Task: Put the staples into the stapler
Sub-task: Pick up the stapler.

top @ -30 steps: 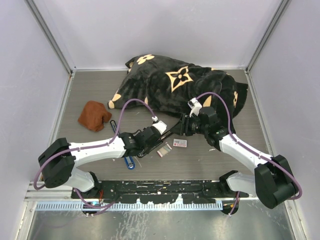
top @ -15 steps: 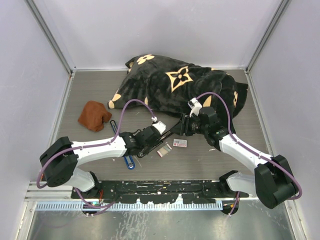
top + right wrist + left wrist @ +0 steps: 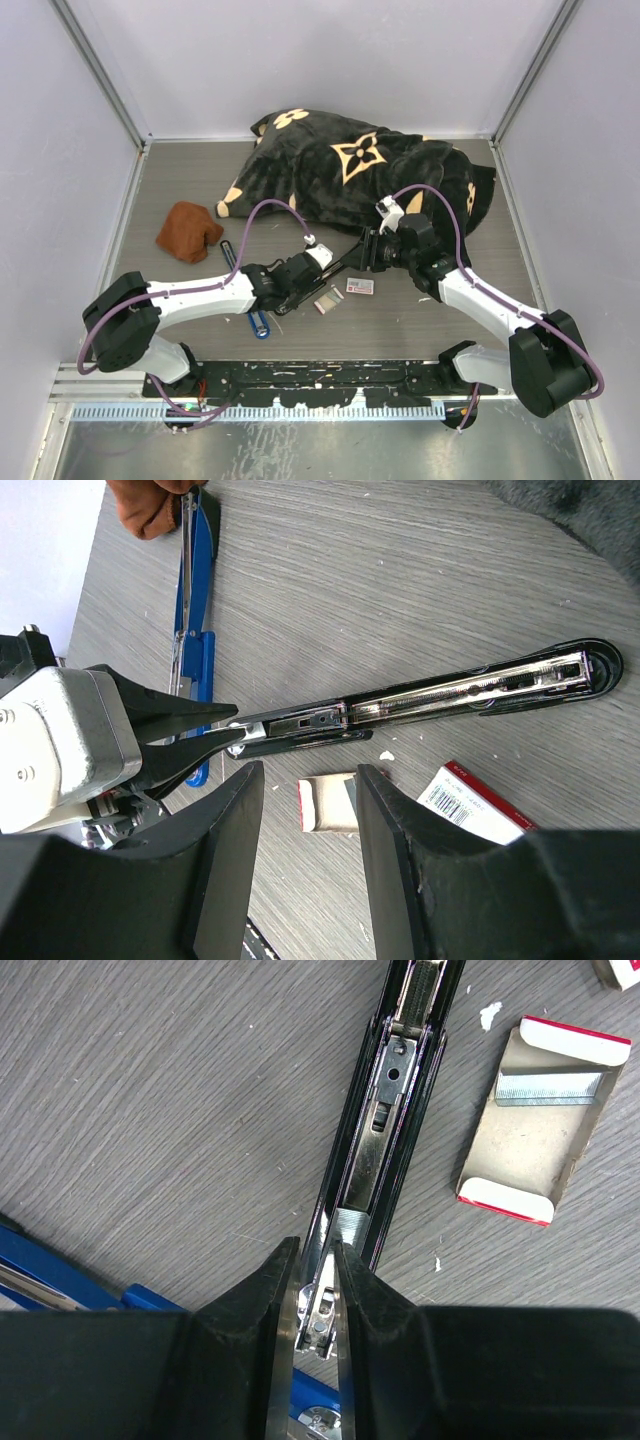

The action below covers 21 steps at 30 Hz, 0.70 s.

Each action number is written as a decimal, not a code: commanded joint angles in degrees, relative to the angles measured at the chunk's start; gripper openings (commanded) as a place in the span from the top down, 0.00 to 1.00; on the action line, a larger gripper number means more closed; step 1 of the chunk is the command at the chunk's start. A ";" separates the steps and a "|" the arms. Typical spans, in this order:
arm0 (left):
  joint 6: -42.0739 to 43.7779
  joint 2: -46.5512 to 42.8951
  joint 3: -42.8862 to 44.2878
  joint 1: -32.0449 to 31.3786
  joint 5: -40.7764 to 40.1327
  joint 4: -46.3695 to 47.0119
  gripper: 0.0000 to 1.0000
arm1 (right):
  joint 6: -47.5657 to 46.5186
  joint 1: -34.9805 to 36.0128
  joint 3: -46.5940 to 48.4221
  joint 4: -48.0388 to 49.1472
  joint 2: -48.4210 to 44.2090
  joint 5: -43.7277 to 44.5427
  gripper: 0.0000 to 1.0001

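The black stapler [image 3: 340, 265] lies opened flat on the table, its metal magazine [image 3: 395, 1090] facing up. My left gripper [image 3: 315, 1250] is shut on the magazine's near metal end, one finger [image 3: 260, 1290] on each side. A silvery strip [image 3: 352, 1222] sits in the channel just beyond the fingertips. The staples' open cardboard tray [image 3: 525, 1150] lies right of the stapler with a strip of staples [image 3: 548, 1088] in it. Its white sleeve with the red label [image 3: 360, 286] rests beside it. My right gripper [image 3: 310, 770] hovers open above the tray [image 3: 325, 805], holding nothing.
A blue stapler [image 3: 260, 322] lies under the left wrist, near the front edge. A brown cloth [image 3: 188, 231] sits at the left. A black blanket with tan flowers [image 3: 350, 170] fills the back of the table. Walls close in on both sides.
The left gripper's jaws have narrowed onto the stapler's metal end. The right arm, the stapler and the staples box have not moved.
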 commanded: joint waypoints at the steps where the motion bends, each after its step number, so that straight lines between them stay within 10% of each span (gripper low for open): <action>1: 0.37 0.17 0.11 0.29 0.24 2.36 0.79 | 0.27 -0.18 0.14 1.71 -2.00 0.47 0.52; 21: -0.83 -2.79 -1.34 0.65 1.03 4.34 1.00 | 0.89 -0.31 0.65 -0.59 -4.86 2.32 0.52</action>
